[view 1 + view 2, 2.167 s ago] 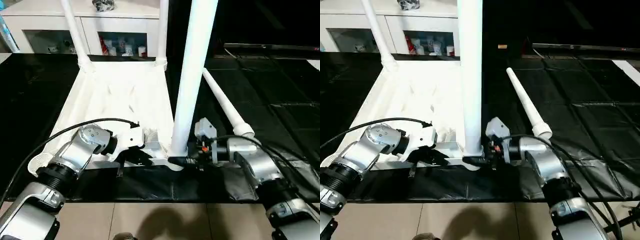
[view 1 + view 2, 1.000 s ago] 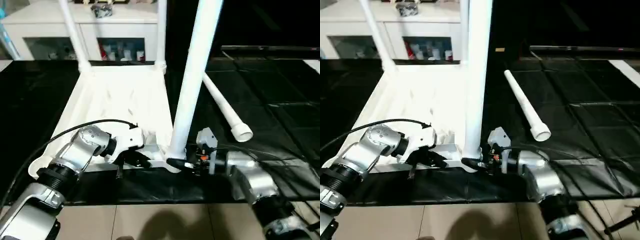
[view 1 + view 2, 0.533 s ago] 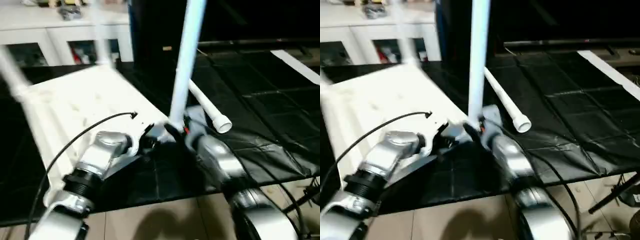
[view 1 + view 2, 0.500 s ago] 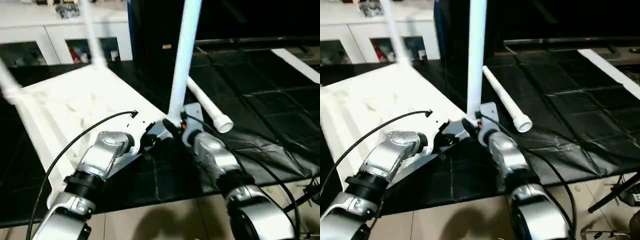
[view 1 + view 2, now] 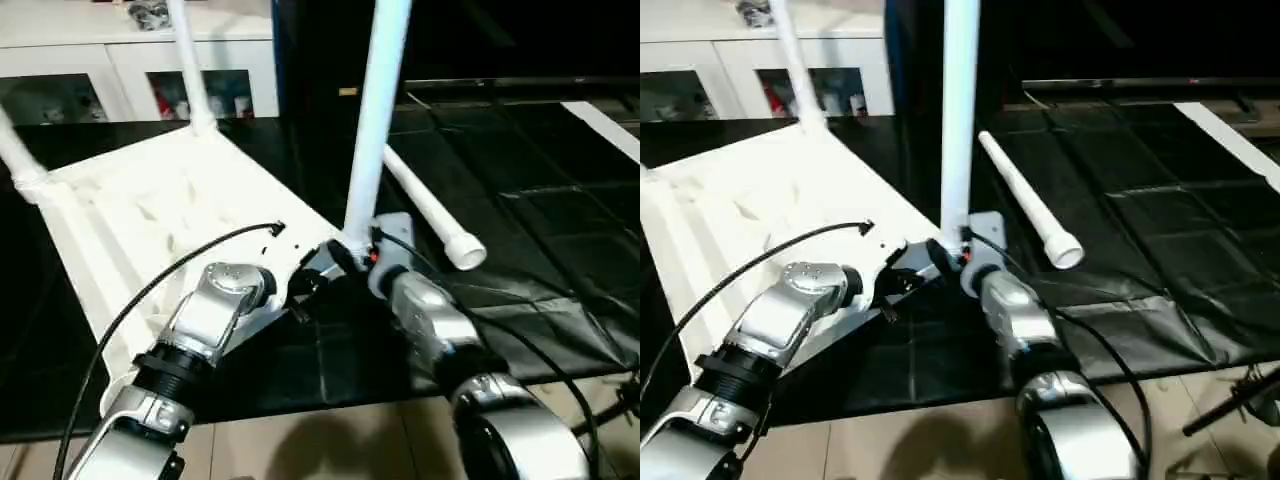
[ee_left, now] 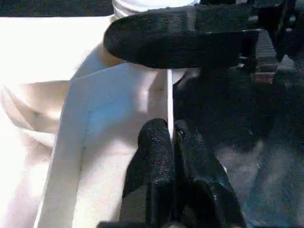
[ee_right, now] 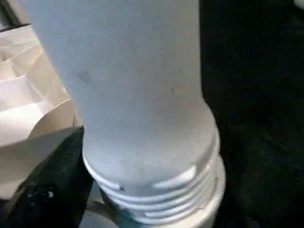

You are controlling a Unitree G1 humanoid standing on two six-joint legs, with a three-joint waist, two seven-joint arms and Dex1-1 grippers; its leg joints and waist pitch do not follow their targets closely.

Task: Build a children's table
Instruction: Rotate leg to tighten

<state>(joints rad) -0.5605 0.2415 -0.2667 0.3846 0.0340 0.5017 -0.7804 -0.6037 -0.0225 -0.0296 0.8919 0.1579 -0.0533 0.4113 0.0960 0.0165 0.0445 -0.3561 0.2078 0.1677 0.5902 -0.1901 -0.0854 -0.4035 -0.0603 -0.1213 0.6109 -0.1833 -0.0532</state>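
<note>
The white tabletop (image 5: pixel 150 215) is lying upside down on the black mat (image 5: pixel 560 230), now turned diagonally. 3 legs are standing; 1 leg (image 5: pixel 425 205) is lying right. Left gripper (image 6: pixel 170 137) is pinching a rib; right gripper's (image 5: pixel 345 255) state I cannot tell.

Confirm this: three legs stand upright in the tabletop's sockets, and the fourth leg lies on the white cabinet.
Wrong on one count. The fourth leg lies on the black mat, not on the cabinet, as the left eye view shows. The rest holds: three legs, such as the near one, stand upright in the tabletop.
</note>
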